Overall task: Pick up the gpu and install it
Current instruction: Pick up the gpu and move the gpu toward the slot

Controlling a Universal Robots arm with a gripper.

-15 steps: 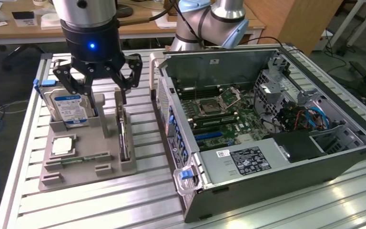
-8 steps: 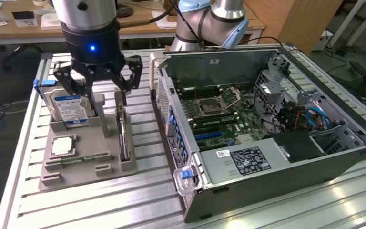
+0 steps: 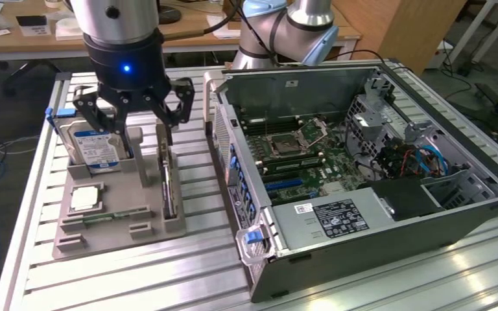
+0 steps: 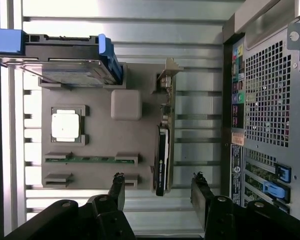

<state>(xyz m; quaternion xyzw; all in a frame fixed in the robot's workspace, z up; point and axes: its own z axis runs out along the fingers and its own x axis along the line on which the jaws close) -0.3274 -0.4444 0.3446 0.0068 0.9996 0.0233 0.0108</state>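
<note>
Grey plastic tray (image 3: 115, 217) carries the gpu (image 3: 169, 188), which stands on edge in the slot along the tray's side nearest the open computer case (image 3: 456, 214). Above the tray, the gripper (image 3: 145, 139) hangs with jaws spread wide, gripping nothing.

The arm (image 3: 115, 19) was seen as a smooth silver-grey tube, and joints (image 3: 305, 29) capped in pale blue were visible further back. A black cable (image 3: 218, 23) was run beside them. The hand (image 3: 145, 148) was built on a black cylindrical body, on which a small blue light (image 3: 126, 67) was lit. Two black fingers (image 3: 126, 139) were carried on skeletal linkage bars pinned at round pivots. In the wrist view the hand (image 4: 159, 176) was shown matt black, with round screw heads (image 4: 66, 204) set in its knuckles.
</note>
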